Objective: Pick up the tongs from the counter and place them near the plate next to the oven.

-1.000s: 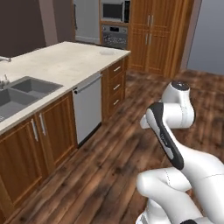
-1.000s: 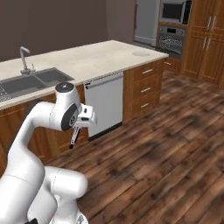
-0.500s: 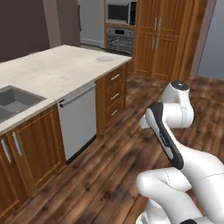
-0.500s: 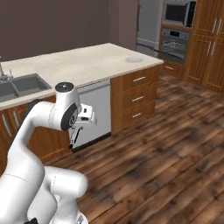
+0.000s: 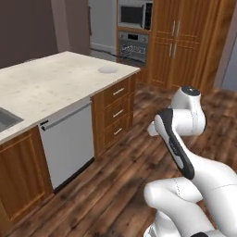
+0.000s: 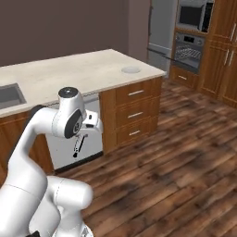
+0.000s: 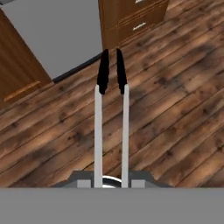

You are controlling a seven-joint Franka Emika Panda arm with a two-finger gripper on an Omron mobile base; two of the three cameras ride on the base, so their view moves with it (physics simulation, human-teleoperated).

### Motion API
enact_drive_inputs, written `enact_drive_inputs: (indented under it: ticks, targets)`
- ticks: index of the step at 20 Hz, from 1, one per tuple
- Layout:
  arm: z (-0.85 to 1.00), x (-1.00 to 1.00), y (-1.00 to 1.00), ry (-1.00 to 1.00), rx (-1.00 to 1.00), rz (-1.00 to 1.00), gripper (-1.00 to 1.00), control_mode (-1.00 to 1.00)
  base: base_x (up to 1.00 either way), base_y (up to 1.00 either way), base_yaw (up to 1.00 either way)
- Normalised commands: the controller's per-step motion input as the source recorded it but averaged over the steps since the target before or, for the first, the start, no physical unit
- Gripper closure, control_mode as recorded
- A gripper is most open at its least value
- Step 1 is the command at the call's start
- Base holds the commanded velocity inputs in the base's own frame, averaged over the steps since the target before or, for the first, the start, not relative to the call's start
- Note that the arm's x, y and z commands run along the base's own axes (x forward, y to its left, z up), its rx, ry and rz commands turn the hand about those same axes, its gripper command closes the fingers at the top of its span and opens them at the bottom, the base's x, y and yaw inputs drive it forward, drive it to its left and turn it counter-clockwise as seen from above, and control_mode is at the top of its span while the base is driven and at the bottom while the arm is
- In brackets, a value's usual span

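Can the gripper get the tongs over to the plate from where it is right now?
Probably not yet: the gripper holds the tongs low over the floor, while the plate sits far off on the counter.

White arm folded at the elbow, its two-finger gripper (image 6: pixel 82 139) pointing downward, clamped on something thin.

No readable text, label, brand, number or sign anywhere: not on appliances, cabinets, worktop or robot body.

Tongs (image 7: pixel 111 127) base cut off at bottom edge; gripper (image 7: pixel 111 183) fingertips barely visible.
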Motion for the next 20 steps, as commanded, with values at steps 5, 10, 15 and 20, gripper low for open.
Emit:
enact_drive_inputs:
  ticks: [5,10,15,20]
  targets:
    - [0.00,0.00,0.00,0.00,0.00,0.00,1.00,1.00,1.00,-0.40,0.27]
    - [0.00,0.00,0.00,0.00,0.00,0.00,1.00,1.00,1.00,-0.28,0.31]
    - [0.00,0.00,0.00,0.00,0.00,0.00,1.00,1.00,1.00,-0.19,0.33]
    - [0.00,0.00,0.00,0.00,0.00,0.00,1.00,1.00,1.00,-0.29,0.32]
